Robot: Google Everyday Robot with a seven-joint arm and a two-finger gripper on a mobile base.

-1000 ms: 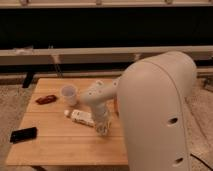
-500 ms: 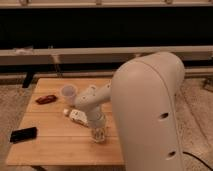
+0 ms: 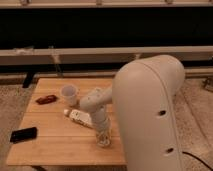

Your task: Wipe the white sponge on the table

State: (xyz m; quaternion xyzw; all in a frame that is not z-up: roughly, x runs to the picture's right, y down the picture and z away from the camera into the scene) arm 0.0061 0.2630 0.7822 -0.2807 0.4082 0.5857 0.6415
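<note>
The table [image 3: 55, 145] has a light wooden plank top and fills the lower left of the camera view. My gripper [image 3: 103, 139] points down at the tabletop near the table's front edge, right of the middle. The arm's big white housing [image 3: 150, 115] covers the table's right part. The white sponge is not in view; it may be under the gripper or behind the arm.
A translucent white cup [image 3: 69, 94] stands at the back middle. A long white bottle with dark markings [image 3: 79, 117] lies just left of the arm. A red object [image 3: 46, 99] lies at the back left, a black phone [image 3: 23, 134] at the front left.
My gripper has moved toward the table's front edge, away from the bottle. The arm's white housing has swung left and covers more of the table. The other objects have not moved.
</note>
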